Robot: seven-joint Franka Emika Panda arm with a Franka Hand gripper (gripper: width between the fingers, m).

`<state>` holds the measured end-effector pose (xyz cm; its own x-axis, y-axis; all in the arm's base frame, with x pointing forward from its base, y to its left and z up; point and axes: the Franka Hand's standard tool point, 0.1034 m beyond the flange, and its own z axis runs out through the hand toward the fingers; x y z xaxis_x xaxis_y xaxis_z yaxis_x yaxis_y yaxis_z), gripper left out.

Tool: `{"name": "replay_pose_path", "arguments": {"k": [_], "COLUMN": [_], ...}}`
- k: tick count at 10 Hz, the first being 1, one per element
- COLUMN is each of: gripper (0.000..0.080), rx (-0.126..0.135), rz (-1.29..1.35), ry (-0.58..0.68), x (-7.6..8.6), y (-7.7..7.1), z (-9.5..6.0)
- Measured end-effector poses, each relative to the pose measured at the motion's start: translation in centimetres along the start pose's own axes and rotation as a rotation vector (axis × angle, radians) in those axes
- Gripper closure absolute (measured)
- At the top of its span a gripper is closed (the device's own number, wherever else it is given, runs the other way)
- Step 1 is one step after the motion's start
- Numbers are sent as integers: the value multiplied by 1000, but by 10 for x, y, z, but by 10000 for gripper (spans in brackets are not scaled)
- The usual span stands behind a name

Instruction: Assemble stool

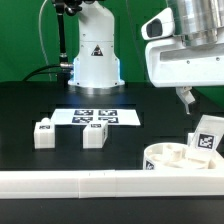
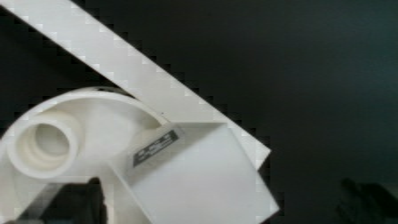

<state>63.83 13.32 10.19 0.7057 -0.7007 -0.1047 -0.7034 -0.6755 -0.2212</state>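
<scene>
The hand [image 1: 186, 98] is hanging above the worktop [image 1: 30, 100] at about two o'clock in the exterior view, over the far side of the seat [image 1: 172, 158]. It is carrying nothing I can make out, and its jaws are standing apart. The seat is lying at four o'clock, close against the long white rail [image 1: 70, 184]. The tagged leg [image 1: 207, 137] is standing at its far rim, seated or merely behind, I cannot tell. The outer leg [image 1: 42, 133] is sitting at nine o'clock and the middle leg [image 1: 93, 135] near the centre, both just in front of the marker board [image 1: 95, 117].

As I am judging it, the hand is risking trouble if it descends here. A finger could be clipping the tagged leg and toppling it, or pushing the seat out of place, because the space looks tight.
</scene>
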Motion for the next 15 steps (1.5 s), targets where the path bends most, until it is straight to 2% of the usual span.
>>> {"name": "replay_pose_path", "arguments": {"k": [1,6,7,11,12,15], "gripper": [151,151,151,151,151,151], "rx": [-30,-38,-50,-157,-167,-174], "rz": [-209,-633,-751,-1326,-1397,-1579], "ry": [21,30,36,27,18,4], "x": [0,4,5,-4,-3,0], "y": [1,0,0,6,9,10], "z": [-1,-5,-5,6,7,6]}}
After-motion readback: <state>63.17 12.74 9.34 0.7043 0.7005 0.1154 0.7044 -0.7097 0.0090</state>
